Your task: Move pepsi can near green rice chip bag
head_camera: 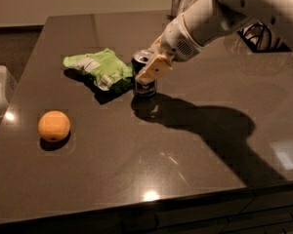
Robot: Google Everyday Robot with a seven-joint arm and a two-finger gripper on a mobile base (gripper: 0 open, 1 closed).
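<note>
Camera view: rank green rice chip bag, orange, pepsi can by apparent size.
1. green rice chip bag, clearly largest.
2-3. orange and pepsi can look alike; the orange sits nearer, and the tool gripping the can hides part.

The pepsi can (pixel 145 88) was a small dark blue can with a silver top. It stood upright on the dark table (pixel 195 169), its opened top visible. The gripper (pixel 144 73) was clamped around the can's upper body, with one tan finger lying across the front.

The green rice chip bag (pixel 100 69) was a flat, wrinkled light-green packet with white label patches. It lay on the table to the left of the can. Its right edge was just beside the can; contact between the two could not be determined.
</note>
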